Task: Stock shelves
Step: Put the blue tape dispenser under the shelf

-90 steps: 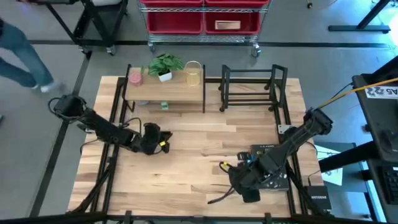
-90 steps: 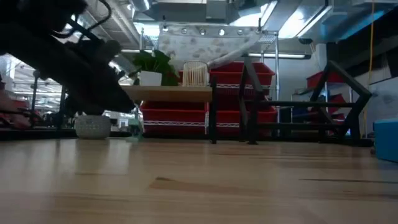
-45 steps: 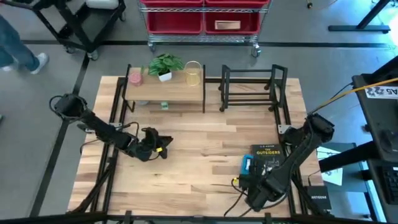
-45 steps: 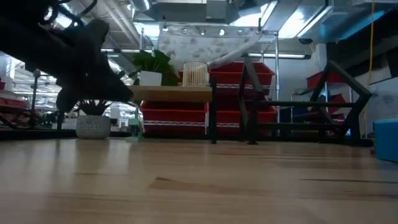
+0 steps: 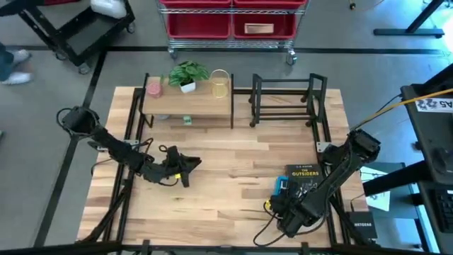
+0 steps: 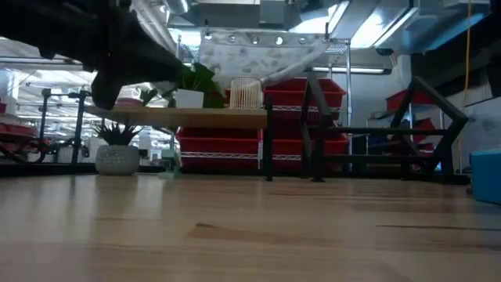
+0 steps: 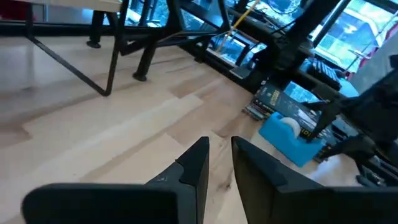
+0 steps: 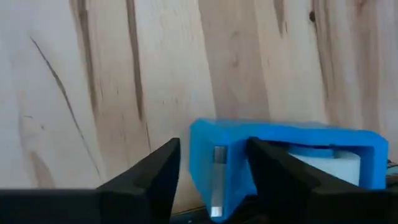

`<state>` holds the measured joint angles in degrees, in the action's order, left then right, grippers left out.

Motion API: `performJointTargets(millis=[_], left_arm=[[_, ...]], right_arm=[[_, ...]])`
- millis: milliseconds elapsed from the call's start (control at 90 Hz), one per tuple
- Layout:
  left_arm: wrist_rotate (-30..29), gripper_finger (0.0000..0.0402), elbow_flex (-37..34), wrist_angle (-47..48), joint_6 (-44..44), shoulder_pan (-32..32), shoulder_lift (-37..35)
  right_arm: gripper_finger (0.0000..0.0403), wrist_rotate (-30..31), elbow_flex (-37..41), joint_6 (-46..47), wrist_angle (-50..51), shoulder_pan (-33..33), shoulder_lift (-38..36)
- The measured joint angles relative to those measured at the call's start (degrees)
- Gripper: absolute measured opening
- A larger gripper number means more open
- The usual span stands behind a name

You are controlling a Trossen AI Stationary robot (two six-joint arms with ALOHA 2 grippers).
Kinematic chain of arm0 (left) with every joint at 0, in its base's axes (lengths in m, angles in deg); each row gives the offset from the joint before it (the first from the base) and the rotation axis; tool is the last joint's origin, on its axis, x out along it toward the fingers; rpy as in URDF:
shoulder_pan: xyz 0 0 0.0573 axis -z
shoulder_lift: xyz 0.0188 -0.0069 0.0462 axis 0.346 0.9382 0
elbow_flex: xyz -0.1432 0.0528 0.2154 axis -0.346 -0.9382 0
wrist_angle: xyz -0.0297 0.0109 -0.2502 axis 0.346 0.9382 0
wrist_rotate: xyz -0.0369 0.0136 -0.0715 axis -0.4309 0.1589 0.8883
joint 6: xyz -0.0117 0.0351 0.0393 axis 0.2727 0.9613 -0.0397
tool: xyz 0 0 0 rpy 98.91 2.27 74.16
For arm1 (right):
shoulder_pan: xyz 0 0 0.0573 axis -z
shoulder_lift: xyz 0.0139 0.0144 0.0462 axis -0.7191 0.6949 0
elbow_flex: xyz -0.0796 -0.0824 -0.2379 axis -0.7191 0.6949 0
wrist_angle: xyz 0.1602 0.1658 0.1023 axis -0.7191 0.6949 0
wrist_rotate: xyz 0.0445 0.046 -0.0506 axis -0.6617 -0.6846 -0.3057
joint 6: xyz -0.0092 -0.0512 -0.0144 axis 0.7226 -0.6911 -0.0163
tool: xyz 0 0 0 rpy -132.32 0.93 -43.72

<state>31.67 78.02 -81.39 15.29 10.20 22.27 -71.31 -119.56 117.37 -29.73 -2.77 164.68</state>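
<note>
The shelves stand at the table's far side: a wood-topped shelf (image 5: 188, 106) bearing a pink cup, a plant and a yellow wire cup, and a bare black rack (image 5: 286, 99). At the near right, a blue box-like object (image 5: 282, 186) with a white part lies beside a book (image 5: 305, 177). My right gripper (image 5: 282, 205) is open at table height. Its fingers stand on either side of the blue object's end (image 8: 214, 158). My left gripper (image 5: 192, 171) hovers left of the table's middle, open by a narrow gap (image 7: 219, 144), with nothing between its fingers. My right gripper comes at the blue object from above, one finger (image 8: 163, 168) clear of it and the other (image 8: 264, 165) in front of it. Whether either finger touches the object cannot be told.
A small potted plant (image 6: 116, 157) stands under the wood shelf. Black frame bars run along the table's left and right edges. A wheeled cart with red bins (image 5: 230, 25) stands beyond the far edge. Bare wood lies across the table's middle (image 5: 233, 163).
My left gripper has risen and gone toward the table's right and near edges, turning as it went. My right arm has swung off the book, which now shows, and its gripper has come up to the blue object's near side.
</note>
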Motion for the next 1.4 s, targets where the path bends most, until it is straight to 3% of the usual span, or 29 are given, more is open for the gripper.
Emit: performJointTargets(millis=[244, 422, 644, 889, 1100, 1222, 1311, 1400], left_arm=[[0.0, 0.0054, 0.0, 0.1, -0.3, 0.0, 0.0], [-0.3, 0.0054, 1.0, -0.9, 0.6, 0.7, 0.0], [-2.9, 0.0054, 6.8, -3.4, 14.0, 4.3, 0.0], [-5.9, 0.0054, 9.1, -2.2, 19.4, 7.7, 0.0], [-8.2, 0.0054, 9.1, 2.9, 14.9, 9.0, 0.1], [-8.4, 0.0054, 9.1, 5.4, 12.9, 9.0, 0.5], [-8.4, 0.0054, 9.1, 6.0, 12.9, 8.8, 0.5], [-8.5, 0.0054, 9.1, 6.2, 13.0, 8.8, 0.5]], right_arm=[[0.0031, 0.6, -0.3, -0.5, 0.9, -0.1, -0.1], [0.0018, 1.4, -4.2, -4.2, 2.5, 0.6, 0.0], [0.0006, 6.9, -12.2, -17.8, 4.0, 5.0, 0.0], [0.0003, 7.1, -12.8, -22.6, 3.7, 8.6, 0.0], [0.0001, 7.8, -13.5, -7.5, 2.6, 1.1, 0.0], [0.0005, 9.8, -11.7, 5.5, -4.7, -5.2, 1.2], [0.0034, 11.8, -10.4, 13.6, -10.1, -8.6, 3.8], [0.0088, 14.2, -9.4, 20.1, -12.5, -10.4, 7.8]])
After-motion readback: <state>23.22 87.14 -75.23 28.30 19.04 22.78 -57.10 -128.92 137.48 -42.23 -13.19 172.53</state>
